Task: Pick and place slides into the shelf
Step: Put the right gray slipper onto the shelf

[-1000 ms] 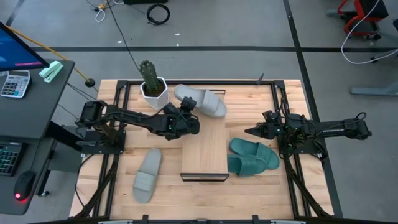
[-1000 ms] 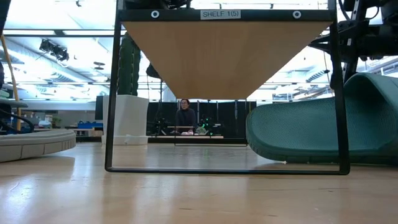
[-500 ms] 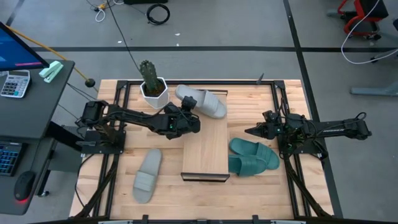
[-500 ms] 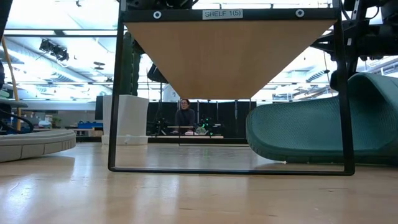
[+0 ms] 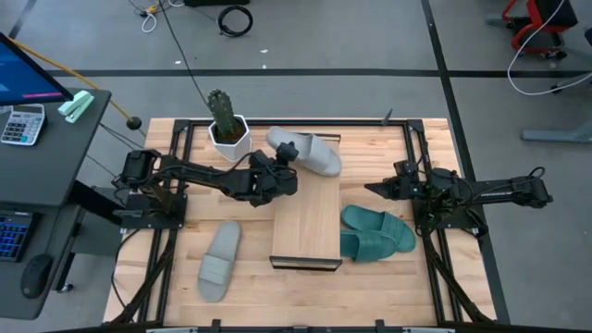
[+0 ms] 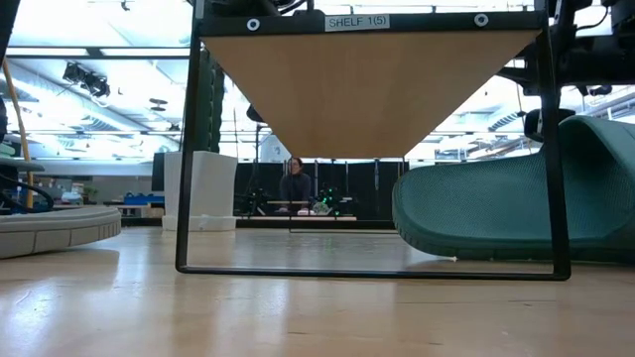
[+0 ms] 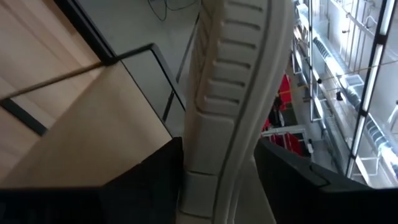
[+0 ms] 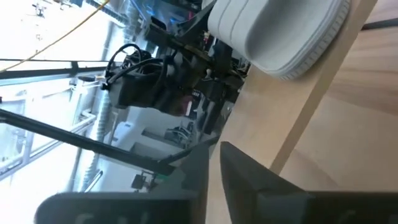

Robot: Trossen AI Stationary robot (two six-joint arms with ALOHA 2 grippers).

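Observation:
One light grey slide (image 5: 310, 153) lies slantwise across the far end of the shelf (image 5: 305, 222), and its left end overhangs the shelf's left edge. My left gripper (image 5: 286, 161) reaches it from the table's left. In the left wrist view the slide (image 7: 236, 81) runs out from between the two dark fingers. The other grey slide (image 5: 219, 262) lies sole-down on the table at the near left. The teal pair (image 5: 375, 233) lies right of the shelf. My right gripper (image 5: 371, 192) hovers right of the shelf, fingers a narrow slit apart (image 8: 216, 171), holding nothing. My left gripper has the grey slide's overhanging left end (image 7: 205, 165) between its two fingers (image 7: 155, 180), one against each face of the sole. It comes nearly level from the table's left. The slide's far part rests on the shelf board (image 7: 93, 124).
A potted cactus (image 5: 227, 125) stands at the far left, close to the left arm. The shelf is a board on a thin dark frame (image 6: 184, 149), raised off the table. A desk with a calculator (image 5: 20, 123) stands beyond the table's left edge. A person sits far back (image 6: 295, 183).
The grey slide on the shelf's far end has shifted a little toward the table's right, and my left gripper has gone with it. The shelf itself has also slid slightly to the right.

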